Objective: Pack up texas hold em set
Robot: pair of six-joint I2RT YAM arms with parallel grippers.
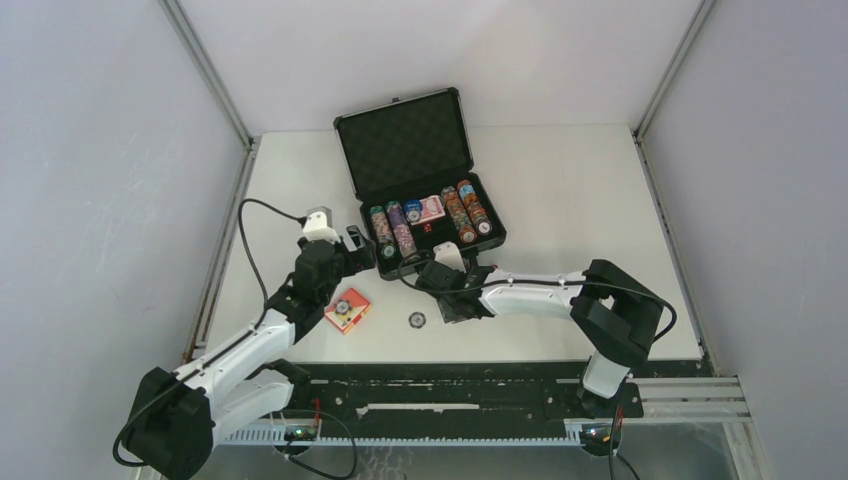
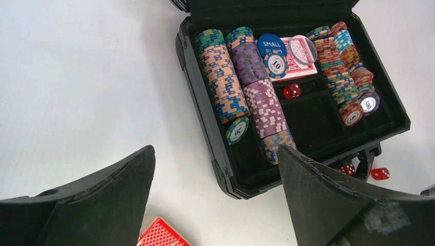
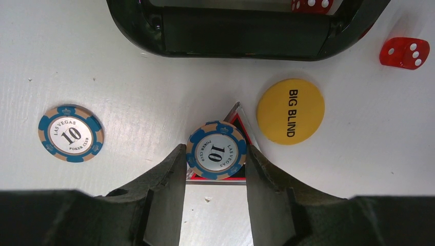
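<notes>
Open case stands mid-table, toward the far edge, its chip rows largely filled. Left gripper hangs wide apart and empty above the case's near left corner. Right gripper straddles a 10 chip just nearside of the case handle, fingers at its rim; a firm grip cannot be confirmed. Best practice: squeeze squarely across the chip, then lift clear of the adjacent BIG BLIND button.

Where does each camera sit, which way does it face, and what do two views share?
Top external: above and behind the robot, looking down the table; left arm, right arm and open case show.
Left wrist: faces the case's chips between its open jaws.
Right wrist: faces down, jaws on a blue chip.
Both wrists see the handle and a red die.
</notes>
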